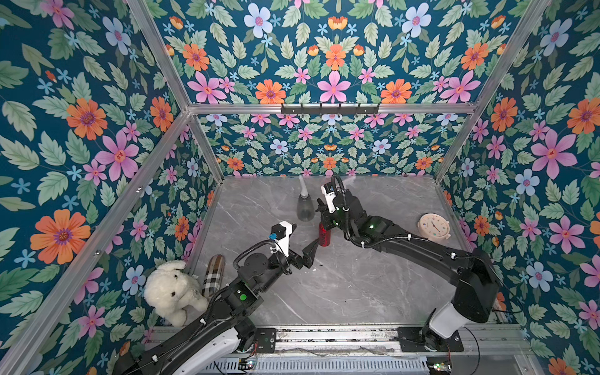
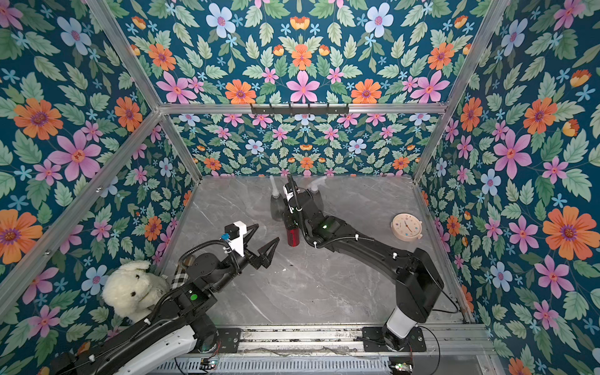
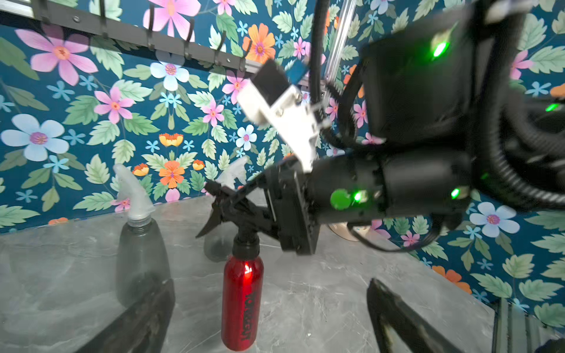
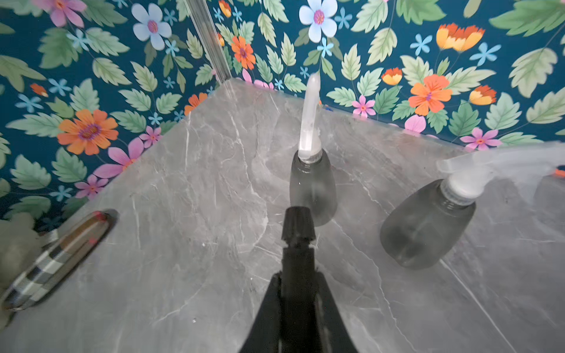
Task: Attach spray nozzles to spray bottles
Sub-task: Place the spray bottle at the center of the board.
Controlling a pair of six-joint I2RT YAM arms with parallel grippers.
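Note:
A slim red spray bottle (image 3: 241,299) stands upright mid-table, also seen in both top views (image 1: 324,238) (image 2: 293,237). A black spray nozzle (image 3: 232,211) sits with its collar on the bottle's neck. My right gripper (image 1: 321,211) is shut on this nozzle (image 4: 298,232) from the side. My left gripper (image 3: 270,314) is open, to the left of the red bottle and not touching it. Behind stand two smoky-grey bottles (image 4: 313,186) (image 4: 425,226), each topped by a clear nozzle (image 4: 310,122) (image 4: 477,171).
A white plush toy (image 1: 172,292) and a plaid oblong case (image 1: 214,276) lie at the near left wall. A round cream clock (image 1: 434,226) lies by the right wall. A black hook rail (image 1: 329,108) hangs on the back wall.

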